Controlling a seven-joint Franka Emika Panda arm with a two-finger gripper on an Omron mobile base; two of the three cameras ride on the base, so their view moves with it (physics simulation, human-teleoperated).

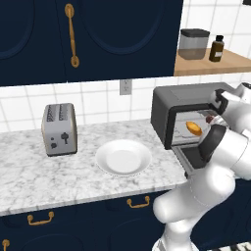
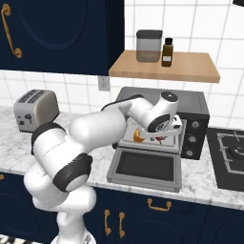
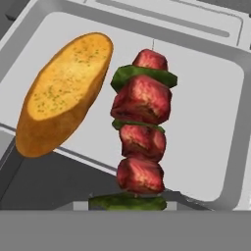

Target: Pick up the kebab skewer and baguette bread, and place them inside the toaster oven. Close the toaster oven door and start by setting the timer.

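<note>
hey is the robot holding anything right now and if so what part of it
It looks like the gripper holds the kebab skewer by its lower end, over the tray of the toaster oven. The exact contact cannot be told.

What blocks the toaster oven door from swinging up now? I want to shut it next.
The arm does. The gripper reaches over the dropped-open toaster oven door into the toaster oven, above the baguette bread on the tray, holding the kebab skewer. It must withdraw first.

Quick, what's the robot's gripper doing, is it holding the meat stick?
Gripper: inside the toaster oven; closed, and it holds the kebab skewer.
</note>
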